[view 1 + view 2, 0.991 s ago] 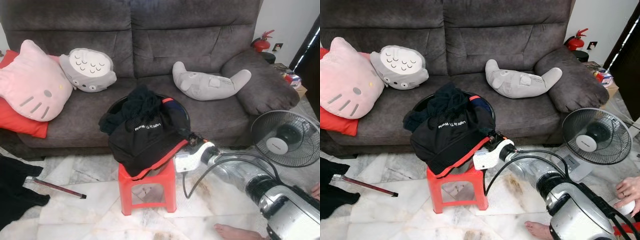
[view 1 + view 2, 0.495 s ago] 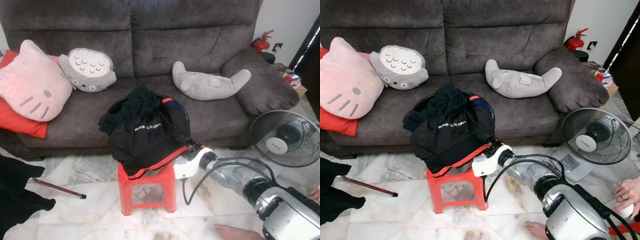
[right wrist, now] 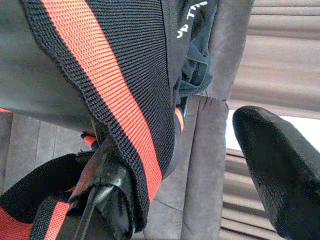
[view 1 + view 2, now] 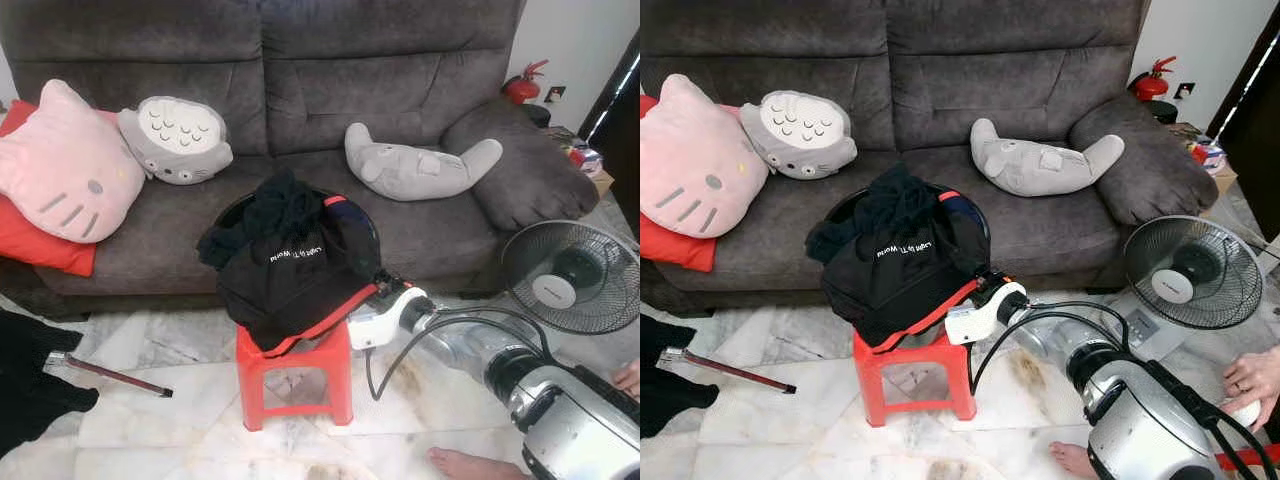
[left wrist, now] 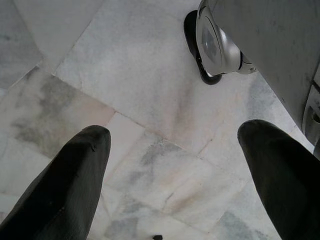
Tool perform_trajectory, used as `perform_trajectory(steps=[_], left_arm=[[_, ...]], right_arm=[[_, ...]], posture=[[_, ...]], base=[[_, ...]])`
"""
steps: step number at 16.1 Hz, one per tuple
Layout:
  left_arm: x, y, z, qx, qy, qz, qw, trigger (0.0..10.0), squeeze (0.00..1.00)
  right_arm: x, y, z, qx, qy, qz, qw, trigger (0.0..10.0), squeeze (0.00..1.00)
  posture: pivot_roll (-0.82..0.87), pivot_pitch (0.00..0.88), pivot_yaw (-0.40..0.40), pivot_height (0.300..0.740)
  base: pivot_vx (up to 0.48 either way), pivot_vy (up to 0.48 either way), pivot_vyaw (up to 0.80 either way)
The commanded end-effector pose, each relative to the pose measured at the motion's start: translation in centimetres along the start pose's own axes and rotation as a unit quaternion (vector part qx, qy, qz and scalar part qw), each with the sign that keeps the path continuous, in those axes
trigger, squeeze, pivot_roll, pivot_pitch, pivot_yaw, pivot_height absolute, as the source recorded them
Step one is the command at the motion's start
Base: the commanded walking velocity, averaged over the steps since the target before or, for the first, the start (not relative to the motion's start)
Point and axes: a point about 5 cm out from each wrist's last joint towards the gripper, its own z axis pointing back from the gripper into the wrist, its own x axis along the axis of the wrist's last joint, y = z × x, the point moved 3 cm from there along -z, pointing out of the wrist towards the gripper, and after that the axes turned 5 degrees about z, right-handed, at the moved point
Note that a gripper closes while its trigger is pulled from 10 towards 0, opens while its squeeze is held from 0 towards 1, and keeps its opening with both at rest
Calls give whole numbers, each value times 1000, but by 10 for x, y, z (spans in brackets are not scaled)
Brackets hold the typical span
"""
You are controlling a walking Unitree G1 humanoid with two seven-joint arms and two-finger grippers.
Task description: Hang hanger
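A black garment with a red-striped hem (image 4: pixel 290 275) is heaped over a dark basin (image 4: pixel 232 208) on a red plastic stool (image 4: pixel 295 375) in front of the sofa. My right gripper (image 4: pixel 376 286) reaches the garment's lower right edge. In the right wrist view its fingers (image 3: pixel 272 170) stand apart, open, and the striped hem (image 3: pixel 107 95) drapes over the other finger. My left gripper (image 5: pixel 175 175) hangs open over the marble floor. A thin dark red rod with a metal end (image 4: pixel 108 375) lies on the floor at the left, beside black cloth (image 4: pixel 35 385).
The grey sofa (image 4: pixel 400 70) holds a pink cat cushion (image 4: pixel 60 165), a grey round cushion (image 4: pixel 178 140) and a grey plush (image 4: pixel 420 165). A floor fan (image 4: pixel 572 275) stands at the right. A person's bare foot (image 4: pixel 470 465) and hand (image 4: pixel 1252 378) are close to my right arm.
My right gripper dipped slightly lower at the hem half a second ago and has come back up. The black cloth at the left edge has shifted a little.
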Motion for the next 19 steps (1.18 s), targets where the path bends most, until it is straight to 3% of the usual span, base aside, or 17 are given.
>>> perform_trajectory(steps=[1,6,10,11,12,19], left_arm=[[10,-6,-1,-10,-22,2,1000,10000,0],[10,-6,-1,-12,-21,0,1000,10000,0],[9,-6,-1,-12,-21,1,1000,10000,0],[9,-6,-1,-12,-20,1,1000,10000,0],[9,-6,-1,-12,-20,1,1000,10000,0],[9,-7,-1,-13,-20,-1,1000,10000,0]], right_arm=[[-4,-6,-3,-4,0,6,1000,10000,0],[13,0,-3,7,-41,0,999,10000,0],[5,-4,-4,1,-27,10,1000,10000,0],[4,-5,-4,2,-23,10,1000,4353,0],[-1,-6,-5,-1,-10,11,1000,0,0],[-3,-3,-3,7,-5,-4,1000,0,0]], posture=[[-95,65,6,740],[-90,69,7,740],[-91,67,7,740],[-90,63,6,740],[-90,63,6,740],[-86,61,5,740]], base=[[0,0,0],[0,0,0],[0,0,0],[0,0,0],[0,0,0],[0,0,0]])
